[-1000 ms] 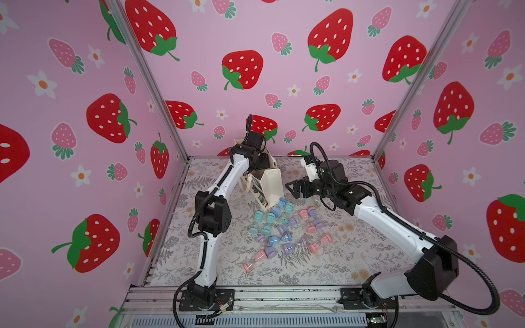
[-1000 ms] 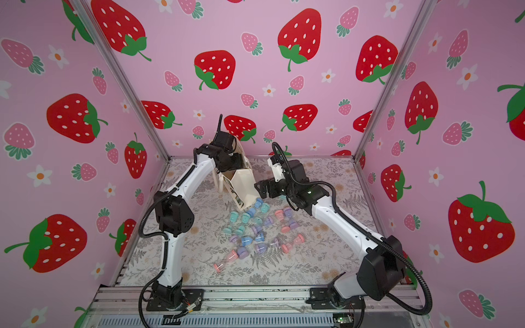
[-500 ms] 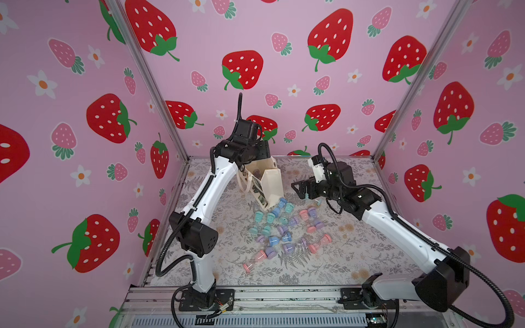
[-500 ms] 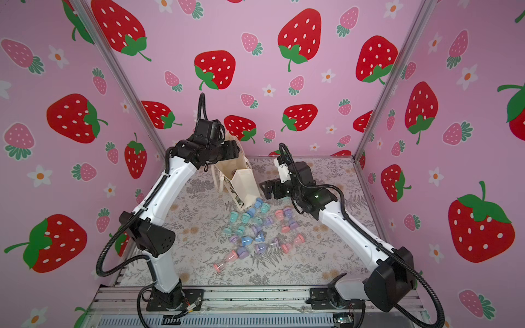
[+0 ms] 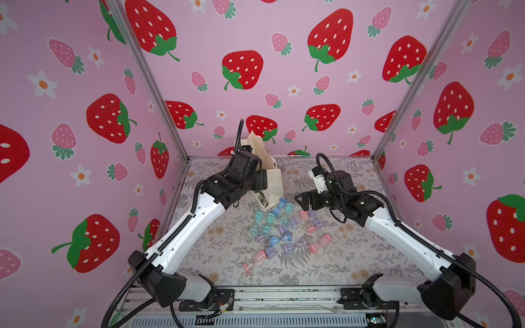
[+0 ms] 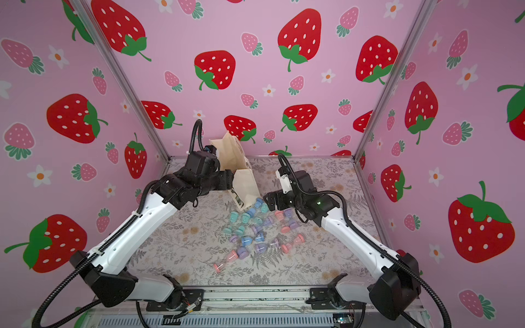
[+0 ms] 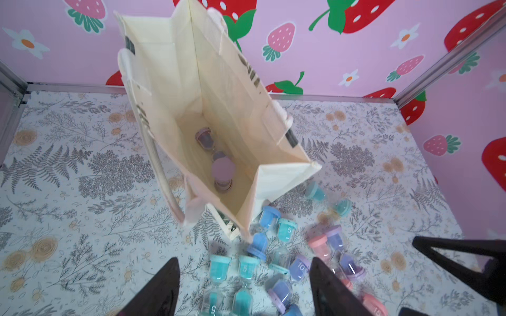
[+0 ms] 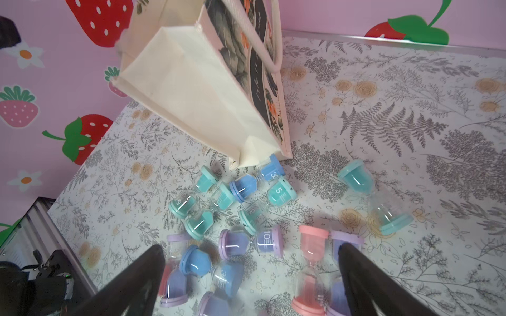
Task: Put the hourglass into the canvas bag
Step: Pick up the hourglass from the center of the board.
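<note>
The cream canvas bag (image 5: 270, 179) (image 6: 245, 184) stands tilted at the back of the table, its mouth (image 7: 219, 82) open. Its dark printed side (image 8: 257, 71) shows in the right wrist view. A blurred purple hourglass (image 7: 216, 158) lies on its bottom. Several teal, blue, purple and pink hourglasses (image 5: 281, 230) (image 6: 255, 230) lie loose in front of the bag. My left gripper (image 7: 243, 260) hangs open and empty above the near ones, short of the bag. To the right of the bag, my right gripper (image 8: 250, 247) (image 5: 301, 198) is open over purple and pink ones (image 8: 312, 251).
A lone teal hourglass (image 8: 375, 197) lies apart to the side of the pile. A pink one (image 5: 252, 262) lies nearest the front edge. Pink strawberry walls and metal corner posts (image 5: 145, 79) close in the floral table (image 5: 355, 255). One right finger (image 7: 451, 251) shows in the left wrist view.
My left arm has drawn back from over the bag's mouth toward the front and risen higher, its jaws a little wider. My right gripper has shifted slightly toward the front.
</note>
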You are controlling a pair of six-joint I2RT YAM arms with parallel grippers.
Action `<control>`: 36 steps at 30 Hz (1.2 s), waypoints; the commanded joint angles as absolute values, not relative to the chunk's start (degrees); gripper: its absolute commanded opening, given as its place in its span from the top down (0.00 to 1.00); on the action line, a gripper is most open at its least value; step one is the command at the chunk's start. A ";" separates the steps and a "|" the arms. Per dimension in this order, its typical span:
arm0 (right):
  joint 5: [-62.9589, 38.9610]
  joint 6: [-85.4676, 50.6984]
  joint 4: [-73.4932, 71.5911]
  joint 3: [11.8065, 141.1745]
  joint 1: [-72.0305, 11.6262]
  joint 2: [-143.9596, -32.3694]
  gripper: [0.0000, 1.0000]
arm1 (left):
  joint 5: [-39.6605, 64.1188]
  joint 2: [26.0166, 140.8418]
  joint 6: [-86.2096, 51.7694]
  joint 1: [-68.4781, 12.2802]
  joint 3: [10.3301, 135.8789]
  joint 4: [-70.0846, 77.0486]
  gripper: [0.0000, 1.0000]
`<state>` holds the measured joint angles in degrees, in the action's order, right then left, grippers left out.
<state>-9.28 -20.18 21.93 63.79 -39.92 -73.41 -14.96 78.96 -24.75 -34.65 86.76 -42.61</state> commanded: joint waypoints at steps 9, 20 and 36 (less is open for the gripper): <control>-10.54 -20.98 20.44 55.51 -44.80 -72.63 0.01 | -21.76 70.66 -35.12 -43.61 66.65 -44.64 0.24; -14.14 -23.59 10.17 50.20 -48.07 -76.26 0.01 | -15.72 74.89 -39.75 -41.93 51.78 -34.63 0.26; -13.50 -25.65 4.31 49.02 -48.87 -79.57 0.01 | -11.97 87.91 -35.60 -36.25 51.22 -26.31 0.29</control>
<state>-13.65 -24.69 5.65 48.82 -48.60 -78.50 -12.67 86.83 -36.21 -36.80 50.46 -28.12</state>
